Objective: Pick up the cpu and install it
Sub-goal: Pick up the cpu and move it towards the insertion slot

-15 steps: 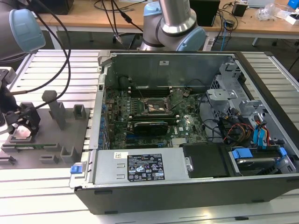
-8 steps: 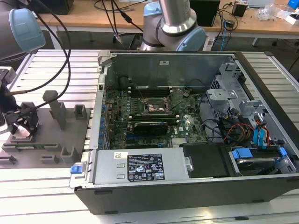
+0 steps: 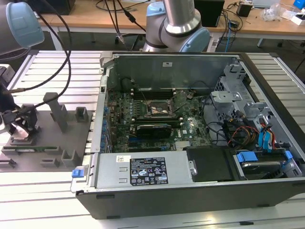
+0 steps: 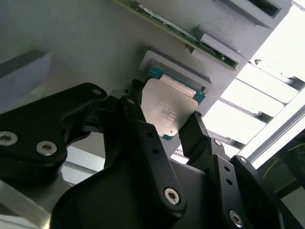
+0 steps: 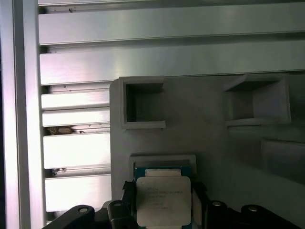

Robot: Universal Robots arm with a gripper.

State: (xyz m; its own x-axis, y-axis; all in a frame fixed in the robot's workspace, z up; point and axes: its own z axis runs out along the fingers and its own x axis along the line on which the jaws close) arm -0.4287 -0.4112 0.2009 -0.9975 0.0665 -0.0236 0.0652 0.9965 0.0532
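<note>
Gripper [image 4: 166, 109] fingers [image 4: 143, 129] clamped the cpu [image 4: 167, 104] by opposite edges, a sound hold for something seemingly light, stiff, fragile.

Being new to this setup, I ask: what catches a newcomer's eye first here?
The open computer case, its motherboard bare, fills the middle of the exterior view. In both wrist views the silvery cpu sits against the grey fixture plate, the jaws of the gripper closed on its sides.
</note>
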